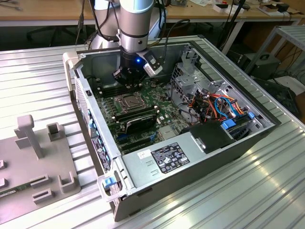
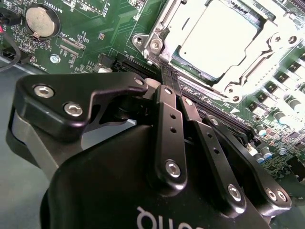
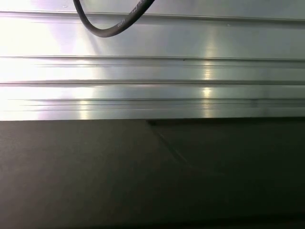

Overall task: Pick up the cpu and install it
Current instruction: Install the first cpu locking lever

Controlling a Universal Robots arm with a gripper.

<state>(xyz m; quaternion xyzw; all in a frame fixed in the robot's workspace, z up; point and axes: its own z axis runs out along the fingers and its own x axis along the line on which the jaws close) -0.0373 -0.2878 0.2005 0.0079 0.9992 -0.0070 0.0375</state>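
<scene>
- Inside an open computer case [image 1: 200, 143] on a ribbed metal bench [image 1: 43, 67], the arm's tool [image 1: 127, 81] hangs low over the green motherboard [image 1: 143, 102].
- Its fingers [image 2: 164, 102] are clenched together, holding nothing.
- Just beside the fingertips, the cpu [image 2: 221, 38] lies flat in its metal-framed socket [image 2: 157, 40].
- Black memory slots [image 1: 138, 119] sit near the socket.

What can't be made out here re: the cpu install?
- cpu seating: in the second wrist view, the socket frame covers its edges and glare washes out its face.
- claw tips: in the exterior view, too small and dark against the board.
- cable: in the first wrist view, both ends are cut off by the picture's edge.
</scene>
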